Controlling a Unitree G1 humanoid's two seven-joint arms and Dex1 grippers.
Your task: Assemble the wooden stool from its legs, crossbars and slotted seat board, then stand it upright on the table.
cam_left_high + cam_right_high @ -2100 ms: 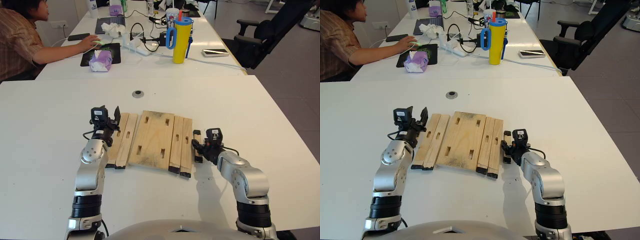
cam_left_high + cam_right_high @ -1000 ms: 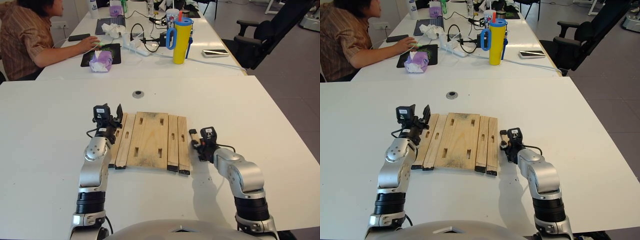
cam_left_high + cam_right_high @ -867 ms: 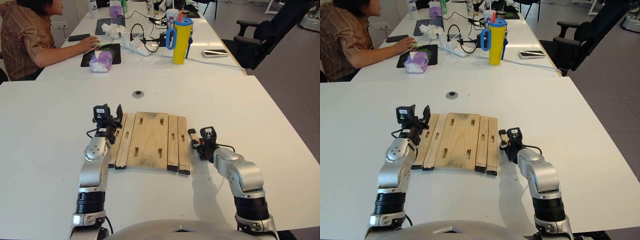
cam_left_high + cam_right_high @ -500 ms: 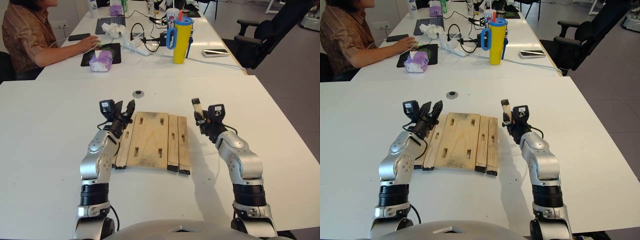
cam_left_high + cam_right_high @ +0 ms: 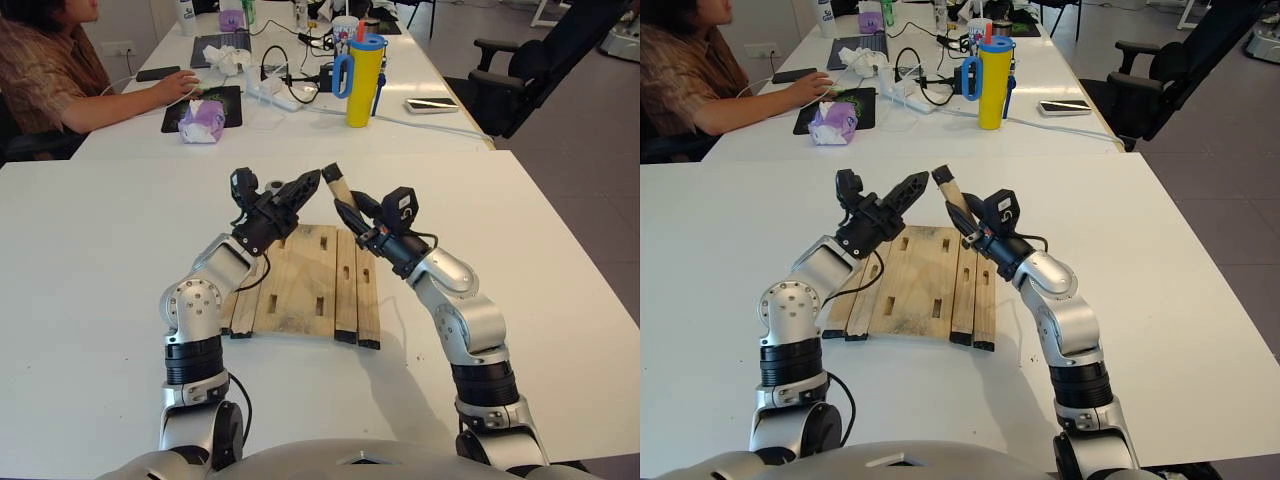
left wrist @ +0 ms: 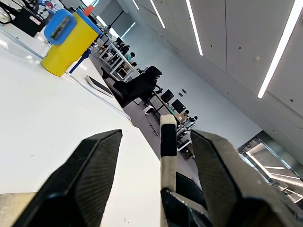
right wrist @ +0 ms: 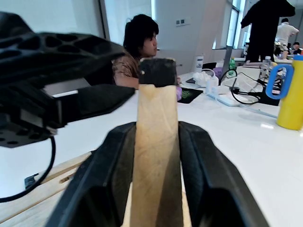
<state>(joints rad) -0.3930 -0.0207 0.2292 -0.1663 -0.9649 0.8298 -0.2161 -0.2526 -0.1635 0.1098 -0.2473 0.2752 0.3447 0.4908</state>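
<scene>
Right gripper point(image 5: 352, 206) clenched on a short crossbar point(image 5: 333, 181), tilted in the air above the slotted seat board point(image 5: 300, 285). Left gripper point(image 5: 303, 190) spread wide around its dark tip, apparently not touching. Slotted planks point(image 5: 247, 285) flat either side of the board.

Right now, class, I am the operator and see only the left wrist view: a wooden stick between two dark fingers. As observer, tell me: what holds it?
Observer: The right claw holds the stick, raised above the table.
Operator: Is the left claw gripping too?
Observer: No, the left claw is open, tips near the stick's top end.
Operator: What lies underneath?
Observer: The seat board, flat, with slats on both sides.
</scene>
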